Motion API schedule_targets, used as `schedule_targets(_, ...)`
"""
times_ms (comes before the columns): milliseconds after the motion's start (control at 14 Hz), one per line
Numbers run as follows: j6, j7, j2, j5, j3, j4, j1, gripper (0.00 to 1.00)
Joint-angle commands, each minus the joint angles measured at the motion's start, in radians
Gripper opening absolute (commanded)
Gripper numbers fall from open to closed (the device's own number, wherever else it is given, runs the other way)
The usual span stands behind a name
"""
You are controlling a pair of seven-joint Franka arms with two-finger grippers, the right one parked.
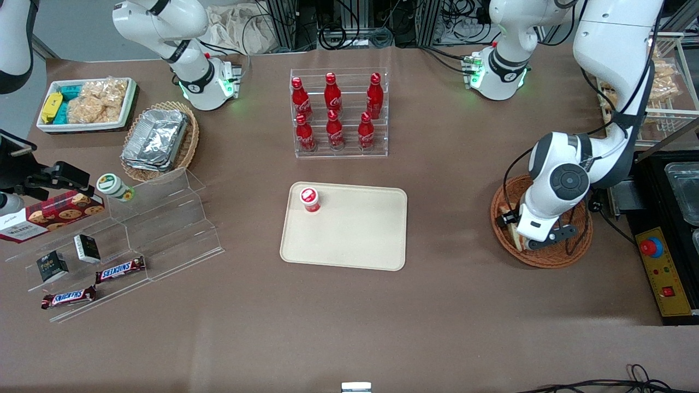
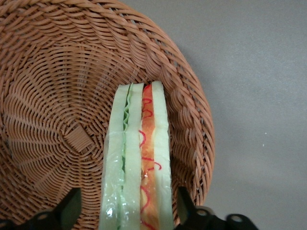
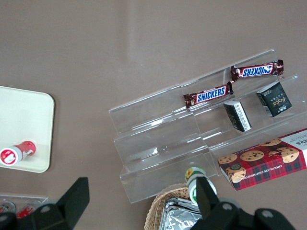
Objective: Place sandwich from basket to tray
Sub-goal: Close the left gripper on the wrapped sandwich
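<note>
Judging from the front view, I put the task at its start: the tray [image 1: 355, 240] sits mid-table holding only one small red bottle [image 1: 309, 199] standing near a corner, and the sandwich [image 1: 514, 231] is not on it. The tray lies well apart from the basket [image 1: 551, 256], which is toward the working arm's end of the table, so the lift, the carry across and the set-down all remain.

I have the arm [image 1: 568, 180] lowered over the basket, hiding much of it in the front view; only a sliver of bread shows at the wrist's edge there.

In the wrist view the sandwich [image 2: 136, 158] stands on its edge inside the basket [image 2: 57, 96], close to the woven wall, its white slices and its green and orange-red layers facing the camera. The gripper [image 2: 128, 208] straddles it: one finger [image 2: 71, 207] shows on each flank, with the bread between them. I see a gap between each finger and the bread, so I read the jaws as wide and not yet clamped. My judgement is that the grasp comes next, a gentle squeeze across the slices, since soft bread may crush or slip.
</note>
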Motion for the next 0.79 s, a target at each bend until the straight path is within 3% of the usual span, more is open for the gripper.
schedule_targets(0, 0.012, -0.042, -0.021, 0.032, -0.001, -0.017, -0.006, 0.36)
schedule_targets(214, -0.016, -0.049, -0.044, 0.03, -0.007, 0.002, -0.004, 0.07)
schedule_targets(714, -0.509, -0.025, -0.148, 0.03, -0.155, 0.312, -0.003, 0.03)
